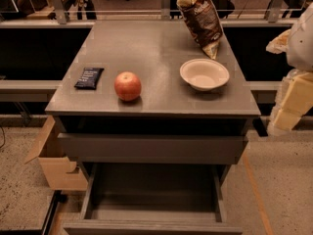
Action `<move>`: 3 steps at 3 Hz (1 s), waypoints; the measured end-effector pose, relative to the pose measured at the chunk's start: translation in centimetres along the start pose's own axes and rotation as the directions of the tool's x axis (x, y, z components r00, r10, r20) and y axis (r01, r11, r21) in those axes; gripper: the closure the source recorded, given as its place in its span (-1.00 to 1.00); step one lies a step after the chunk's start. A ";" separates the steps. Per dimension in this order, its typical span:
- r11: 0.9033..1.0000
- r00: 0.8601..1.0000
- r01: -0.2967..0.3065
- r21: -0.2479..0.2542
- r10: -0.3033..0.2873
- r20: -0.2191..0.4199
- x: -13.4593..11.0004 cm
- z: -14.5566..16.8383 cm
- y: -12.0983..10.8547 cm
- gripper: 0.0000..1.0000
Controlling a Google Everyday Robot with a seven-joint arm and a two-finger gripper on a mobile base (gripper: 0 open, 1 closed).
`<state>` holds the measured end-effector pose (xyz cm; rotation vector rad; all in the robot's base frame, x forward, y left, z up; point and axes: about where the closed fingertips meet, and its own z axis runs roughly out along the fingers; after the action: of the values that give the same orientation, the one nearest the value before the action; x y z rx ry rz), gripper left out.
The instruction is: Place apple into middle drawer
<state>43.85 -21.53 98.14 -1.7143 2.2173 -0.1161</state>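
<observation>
The apple [127,86], round and red-orange, sits on the grey cabinet top [156,48], left of centre near the front edge. The middle drawer [151,190] is pulled out below, wide and shallow, and its dark inside holds nothing. Above it the upper drawer [151,148] shows only its plain grey front panel. My gripper [288,109] hangs at the far right edge of the view, beside the cabinet's front right corner, well right of the apple and apart from it. It holds nothing that I can see.
A white bowl [204,74] stands on the right of the top, with a brown chip bag [201,18] upright behind it. A small dark packet [89,78] lies left of the apple. A cardboard box [54,160] sits on the floor at the left.
</observation>
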 end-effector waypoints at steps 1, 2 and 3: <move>1.000 1.000 0.000 0.000 0.000 0.000 0.0 0.0 0.0 -1.00; 0.999 1.000 -0.022 0.024 0.022 0.020 0.0 0.2 -0.7 -1.00; 0.996 0.998 -0.040 0.075 0.035 0.060 -0.9 0.6 -4.3 -1.00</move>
<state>48.19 -21.71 98.87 -1.6147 2.1726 -0.1382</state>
